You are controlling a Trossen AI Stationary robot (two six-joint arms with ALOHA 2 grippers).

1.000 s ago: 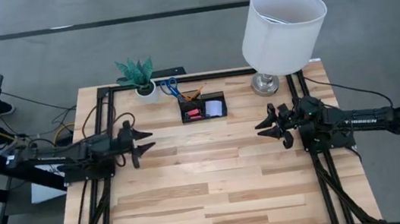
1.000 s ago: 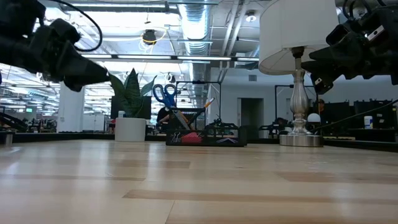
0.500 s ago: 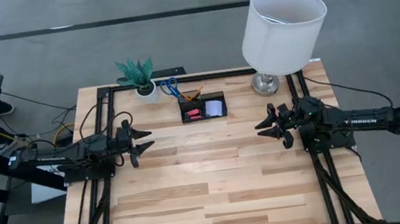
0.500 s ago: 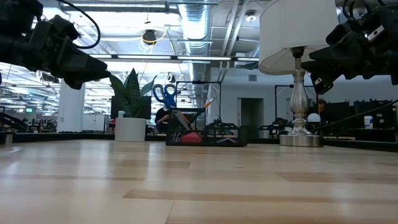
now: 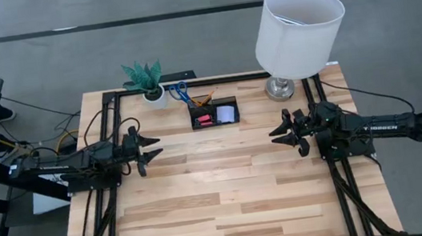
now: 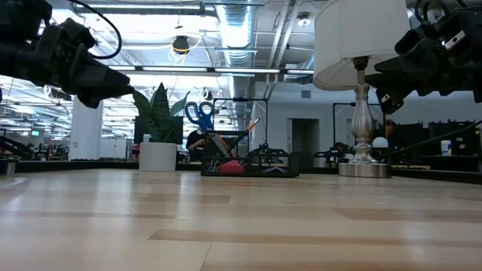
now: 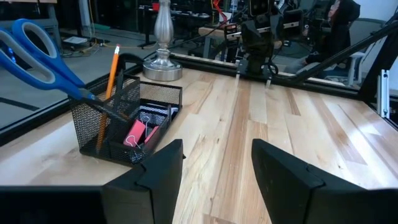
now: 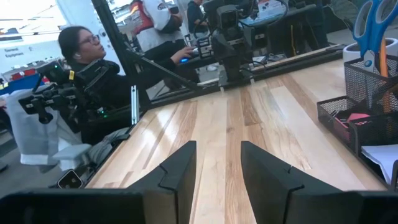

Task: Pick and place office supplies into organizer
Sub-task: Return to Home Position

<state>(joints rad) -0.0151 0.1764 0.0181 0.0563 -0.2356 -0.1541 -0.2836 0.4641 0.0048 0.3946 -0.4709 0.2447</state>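
The black mesh organizer (image 5: pixel 213 112) stands on the table at the far middle. Blue-handled scissors (image 5: pixel 178 90) and an orange pencil (image 7: pixel 112 71) stick up out of its cup section. Pink-red pieces (image 7: pixel 137 132) and a pale note pad (image 5: pixel 227 114) lie in its low trays. My left gripper (image 5: pixel 154 147) hovers open above the table's left side, pointing level toward the middle. My right gripper (image 5: pixel 272 136) hovers open above the right side, facing it. Neither has anything between its fingers.
A white-shaded lamp (image 5: pixel 297 27) stands on its silver base (image 5: pixel 280 87) at the far right. A white pot with a green plant (image 5: pixel 146 81) stands at the far left, beside the organizer. Bare wood (image 5: pixel 220 189) spans the middle and near part. A person (image 8: pixel 87 56) sits beyond the table.
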